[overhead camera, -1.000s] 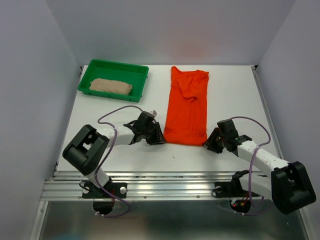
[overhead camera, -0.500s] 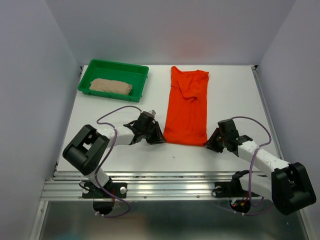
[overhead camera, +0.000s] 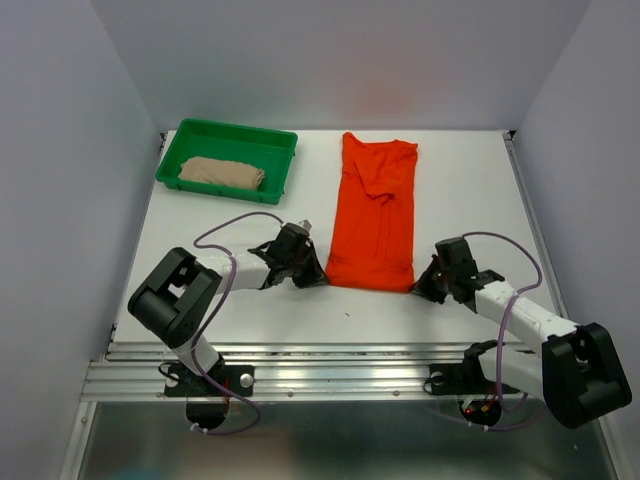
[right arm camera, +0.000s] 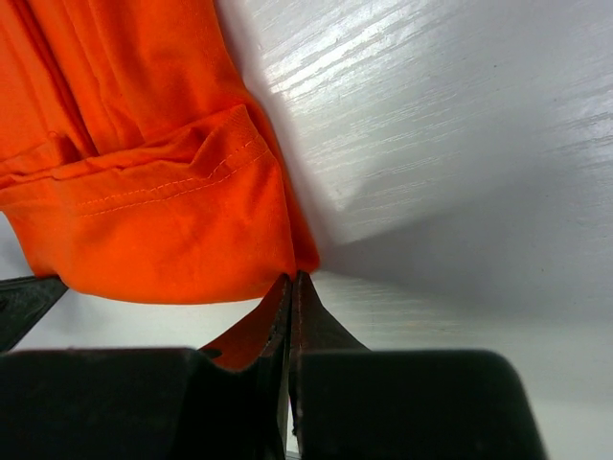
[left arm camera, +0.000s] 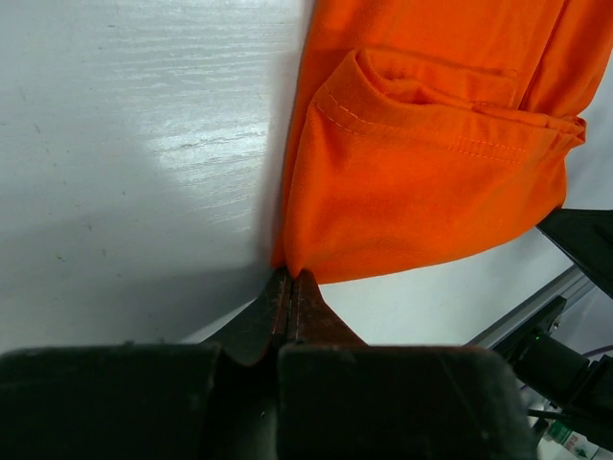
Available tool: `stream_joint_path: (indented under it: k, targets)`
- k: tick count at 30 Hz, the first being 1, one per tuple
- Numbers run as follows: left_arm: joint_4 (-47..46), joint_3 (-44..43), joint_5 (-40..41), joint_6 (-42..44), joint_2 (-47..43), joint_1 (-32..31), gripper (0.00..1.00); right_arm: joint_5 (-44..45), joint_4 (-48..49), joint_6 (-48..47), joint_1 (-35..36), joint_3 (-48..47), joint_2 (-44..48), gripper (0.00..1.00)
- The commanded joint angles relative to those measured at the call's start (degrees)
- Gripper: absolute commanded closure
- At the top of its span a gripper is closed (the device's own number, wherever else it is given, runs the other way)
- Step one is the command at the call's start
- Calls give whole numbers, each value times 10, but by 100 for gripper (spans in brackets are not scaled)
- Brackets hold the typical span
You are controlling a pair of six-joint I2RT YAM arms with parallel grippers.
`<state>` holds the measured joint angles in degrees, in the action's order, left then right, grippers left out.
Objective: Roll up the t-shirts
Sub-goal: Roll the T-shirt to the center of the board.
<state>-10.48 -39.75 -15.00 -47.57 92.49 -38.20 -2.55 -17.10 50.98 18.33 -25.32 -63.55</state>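
Observation:
An orange-red t-shirt (overhead camera: 375, 210) lies folded into a long strip down the middle of the white table, its hem nearest the arms. My left gripper (overhead camera: 322, 276) is shut on the hem's left corner (left arm camera: 292, 264). My right gripper (overhead camera: 418, 285) is shut on the hem's right corner (right arm camera: 302, 264). In both wrist views the jaws meet with a pinch of orange cloth between their tips. A beige t-shirt (overhead camera: 222, 173) lies rolled up in the green tray (overhead camera: 268, 142) at the back left.
The green tray stands at the table's back left corner. Grey walls close in the left, right and back sides. A metal rail (overhead camera: 330, 365) runs along the near edge, in front of the arm bases.
Both grippers were open at the hem corners in the earlier frames and have closed on them. The arms have barely shifted, and the shirt lies as before.

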Motion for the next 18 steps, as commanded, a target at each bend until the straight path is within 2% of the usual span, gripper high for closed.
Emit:
stream_joint_path:
  k: [1, 9, 11, 12, 13, 14, 15, 18]
  targets:
    - [5, 2, 14, -3, -21, -3, 100, 14, 14, -2, -5, 2, 11, 99]
    - [33, -10, 26, -8, -55, -3, 100, 22, -10, -13, -5, -20, 17, 99]
    - [38, -11, 29, -7, -54, -3, 100, 23, -34, -31, -5, -32, 13, 93]
    - [38, -11, 28, -5, -52, -3, 100, 41, -43, -41, -5, -37, 14, 86]
    - [38, -9, 27, -4, -50, -3, 100, 50, -55, -54, -5, -43, 18, 74]
    - [38, -9, 26, -4, -48, -3, 100, 58, -68, -63, -5, -58, 32, 46]
    - [39, -7, 26, -4, -44, -3, 100, 66, -89, -71, -5, -67, 40, 37]
    - [35, -2, 23, -6, -42, -4, 100, 83, -124, -97, -5, -119, 58, 34]
